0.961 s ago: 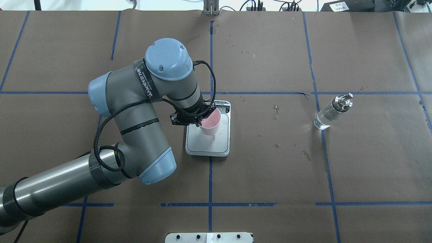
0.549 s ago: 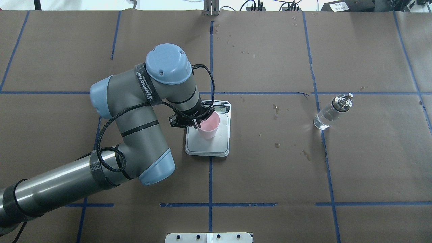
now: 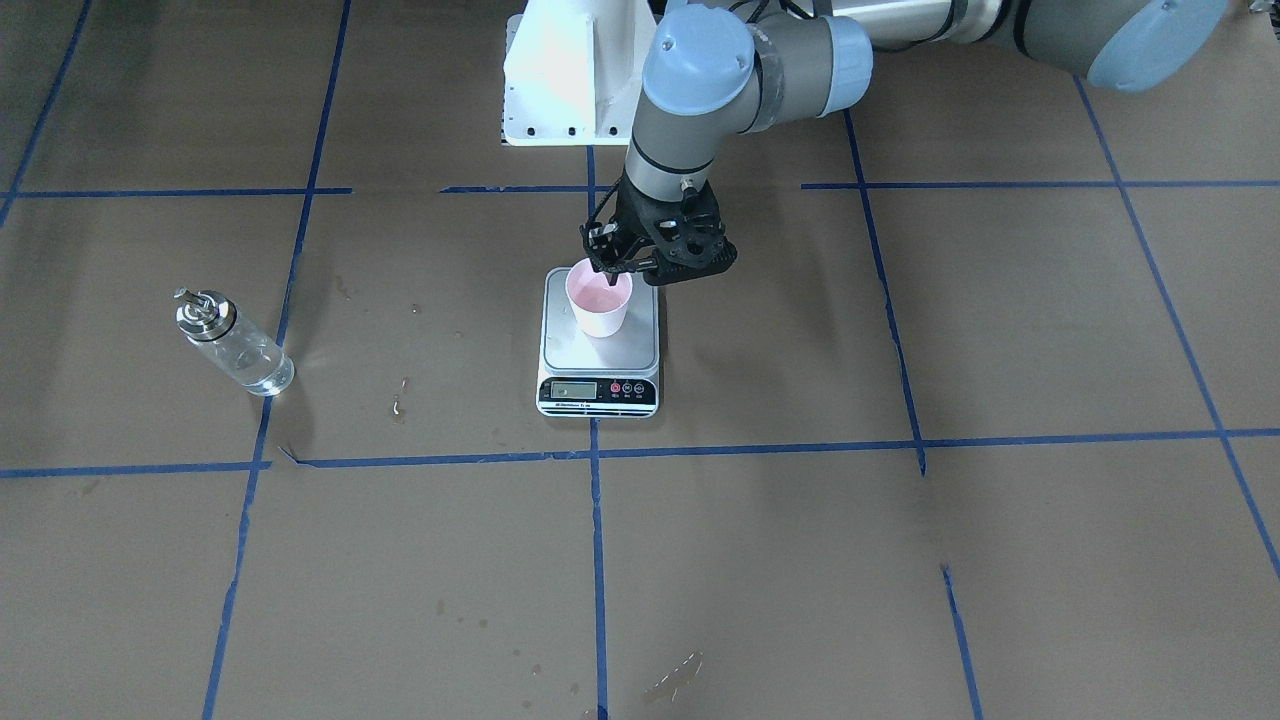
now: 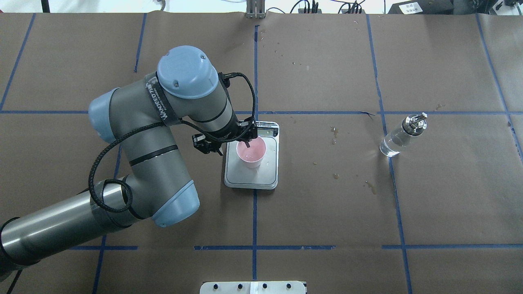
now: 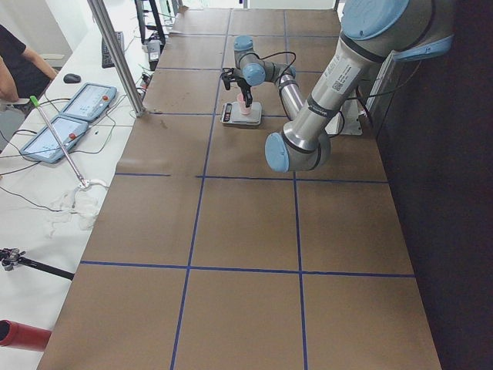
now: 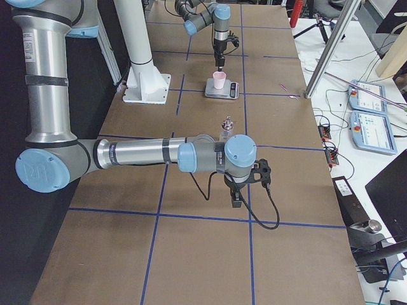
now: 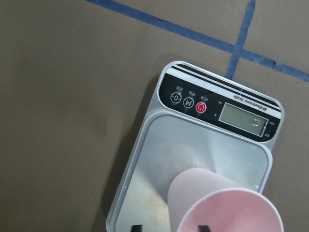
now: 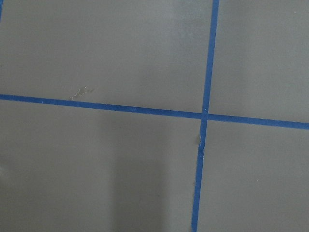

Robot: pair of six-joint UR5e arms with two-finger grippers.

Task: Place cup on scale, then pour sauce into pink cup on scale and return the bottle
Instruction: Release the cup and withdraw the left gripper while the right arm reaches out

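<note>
In the left wrist view the cup is cut off by the lower edge, and only the tips of the left tool are seen. The right tool is shown only from the side, so its jaws cannot be judged. The bottle is partly hidden behind that arm.

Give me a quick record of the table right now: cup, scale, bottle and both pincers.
cup: upright on the scale's platform
scale: display end away from the robot
bottle: standing on the robot's right, nothing gripping it
left pincer: open, fingers straddling the cup's rim
right pincer: right of the bottle, pointing down; open or shut cannot be told
</note>
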